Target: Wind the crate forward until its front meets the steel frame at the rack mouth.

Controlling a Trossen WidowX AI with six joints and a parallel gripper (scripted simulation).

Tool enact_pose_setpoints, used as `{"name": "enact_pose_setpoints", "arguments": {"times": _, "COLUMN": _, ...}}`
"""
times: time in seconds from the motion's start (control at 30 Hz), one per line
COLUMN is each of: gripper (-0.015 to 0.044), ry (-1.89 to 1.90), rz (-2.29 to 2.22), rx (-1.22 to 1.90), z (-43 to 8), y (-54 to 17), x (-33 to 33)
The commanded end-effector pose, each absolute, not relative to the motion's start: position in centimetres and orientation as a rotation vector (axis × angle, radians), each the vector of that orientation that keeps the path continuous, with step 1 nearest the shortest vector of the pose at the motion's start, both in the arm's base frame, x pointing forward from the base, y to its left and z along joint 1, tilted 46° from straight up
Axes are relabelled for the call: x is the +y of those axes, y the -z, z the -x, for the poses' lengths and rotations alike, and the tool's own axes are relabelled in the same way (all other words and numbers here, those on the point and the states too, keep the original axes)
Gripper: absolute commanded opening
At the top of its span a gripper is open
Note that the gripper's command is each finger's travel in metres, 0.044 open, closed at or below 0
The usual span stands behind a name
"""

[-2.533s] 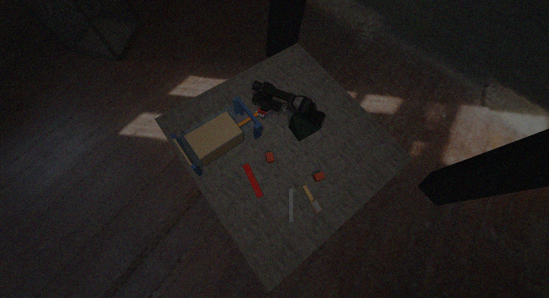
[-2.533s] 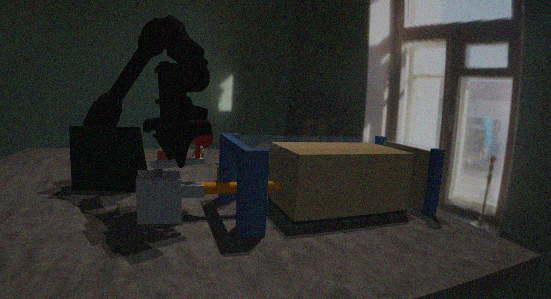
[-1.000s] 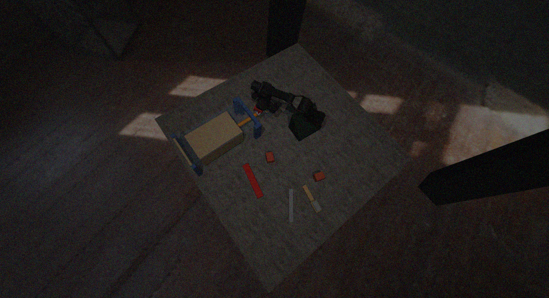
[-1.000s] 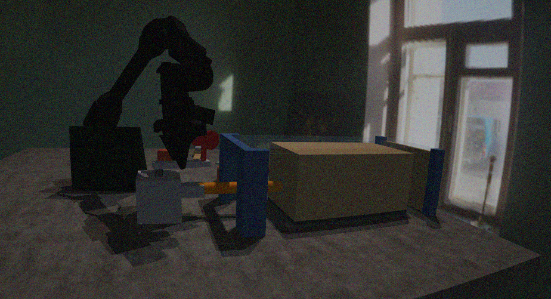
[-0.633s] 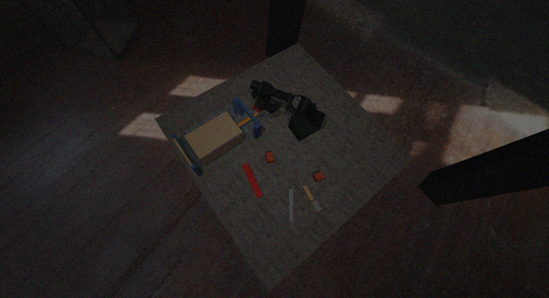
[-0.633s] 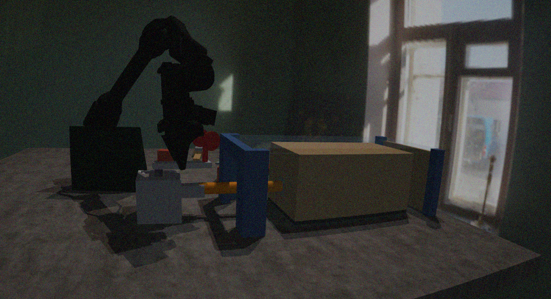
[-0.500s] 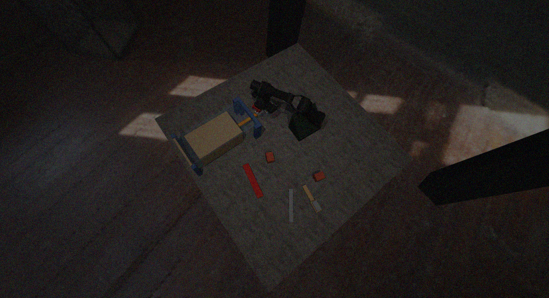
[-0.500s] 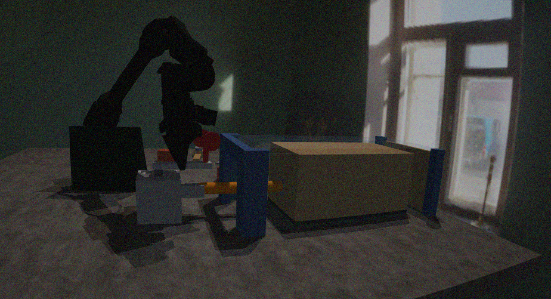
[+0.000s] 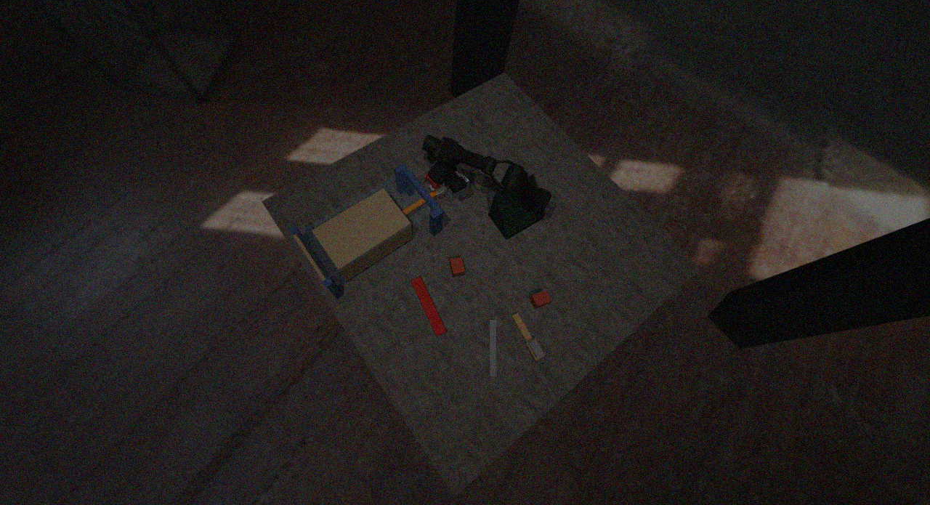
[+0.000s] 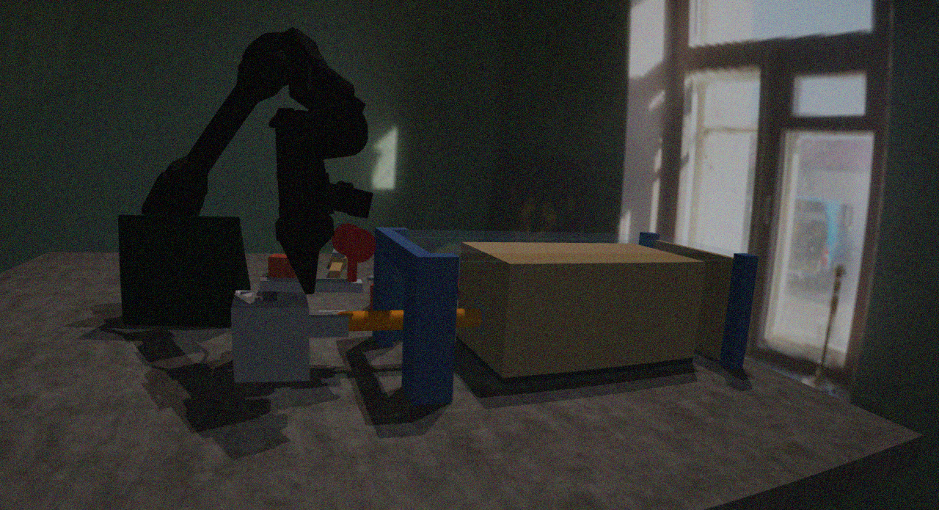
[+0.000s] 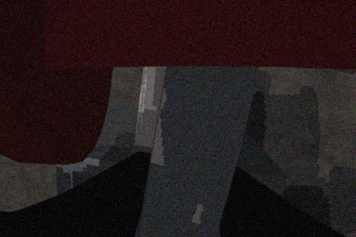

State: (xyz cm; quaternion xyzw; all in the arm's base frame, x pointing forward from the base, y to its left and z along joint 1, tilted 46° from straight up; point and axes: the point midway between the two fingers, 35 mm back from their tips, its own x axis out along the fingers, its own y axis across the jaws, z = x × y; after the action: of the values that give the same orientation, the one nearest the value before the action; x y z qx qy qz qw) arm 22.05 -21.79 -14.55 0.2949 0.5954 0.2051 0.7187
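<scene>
My gripper (image 10: 308, 291) (image 11: 185, 171) is shut on the grey bar of the winch handle (image 10: 328, 285) (image 11: 208, 100). The handle's red knob (image 10: 354, 243) (image 11: 185, 18) stands up from the bar. The bar lies level just above the grey winch (image 10: 270, 346). A dark stub shows at the winch top under the bar's far end; how deep the key sits is hidden. An orange strap (image 9: 415, 205) (image 10: 381, 320) runs from the winch through the blue frame (image 9: 439, 222) (image 10: 430, 336) to the tan crate (image 9: 364, 232) (image 10: 590, 323). The crate sits flat, with a gap between its front and the frame.
A red bar (image 9: 429, 305), two orange-red blocks (image 9: 457, 266) (image 9: 540, 299), a grey strip (image 9: 492, 347) and a tan-handled tool (image 9: 521, 326) lie on the bench. Blue posts (image 10: 738, 310) stand behind the crate.
</scene>
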Motion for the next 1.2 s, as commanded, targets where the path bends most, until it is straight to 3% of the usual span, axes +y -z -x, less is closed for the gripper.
{"name": "enact_pose_setpoints", "arguments": {"times": 0.0, "gripper": 0.0, "ry": -0.411, "rz": -0.698, "rx": 1.342, "z": -22.0, "y": 14.9, "x": -21.9}}
{"name": "enact_pose_setpoints", "arguments": {"times": 1.17, "gripper": 0.0, "ry": -0.381, "rz": -0.731, "rx": 1.353, "z": -22.1, "y": 15.9, "x": -21.1}}
